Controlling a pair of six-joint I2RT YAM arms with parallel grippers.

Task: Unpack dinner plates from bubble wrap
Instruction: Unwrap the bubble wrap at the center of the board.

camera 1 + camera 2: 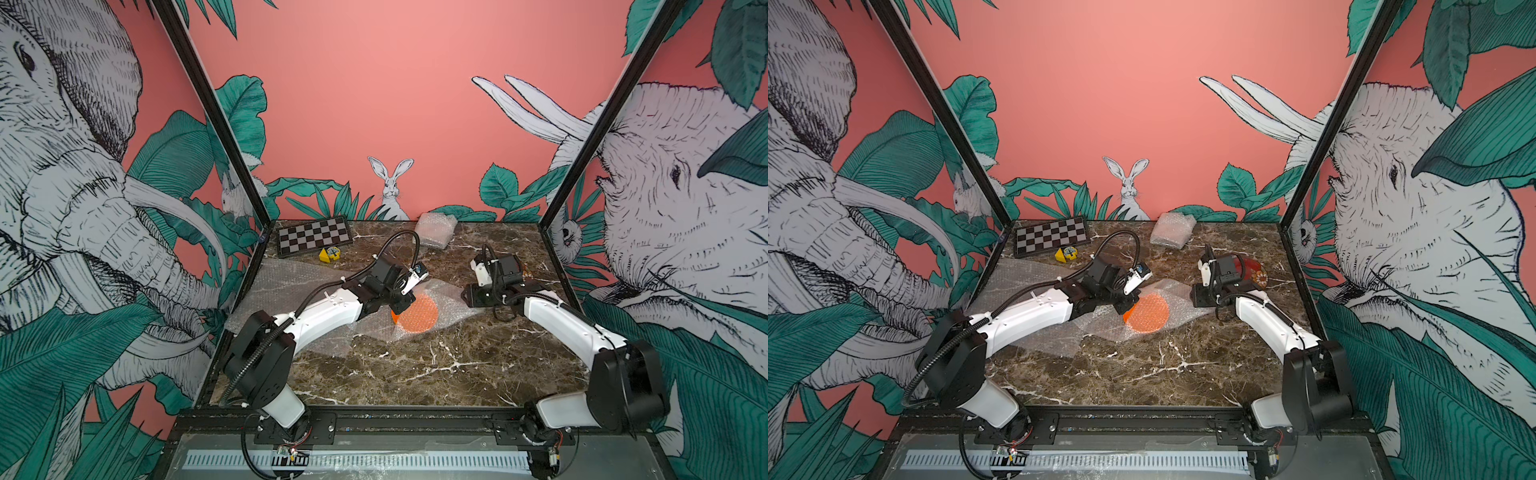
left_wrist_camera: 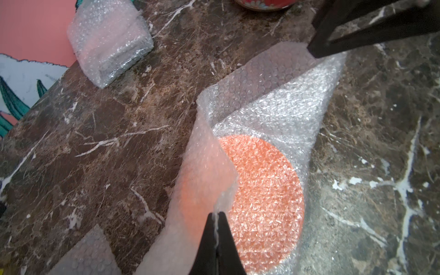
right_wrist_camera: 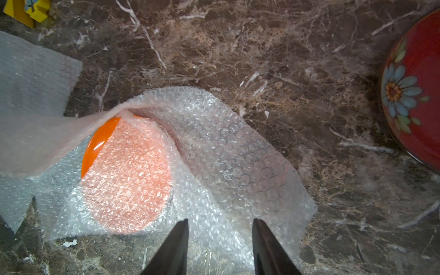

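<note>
The orange dinner plate [image 1: 415, 313] lies mid-table under a layer of bubble wrap [image 3: 233, 147], with one bare rim edge showing in the right wrist view. My left gripper [image 2: 217, 213] is shut on an edge of that wrap and holds a flap of it raised over the plate [image 2: 266, 197]. My right gripper [image 3: 220, 222] is open, its jaws wide apart just over the wrap's other end, beside the plate [image 3: 126, 176]. A dark red flowered plate [image 1: 1254, 270] sits unwrapped at the right, behind my right arm.
A closed bubble-wrap bundle [image 1: 436, 230] lies by the back wall. A flat loose sheet of wrap [image 1: 282, 282] lies at the left under my left arm. A checkered board [image 1: 314, 237] and a small yellow object [image 1: 329, 254] sit back left.
</note>
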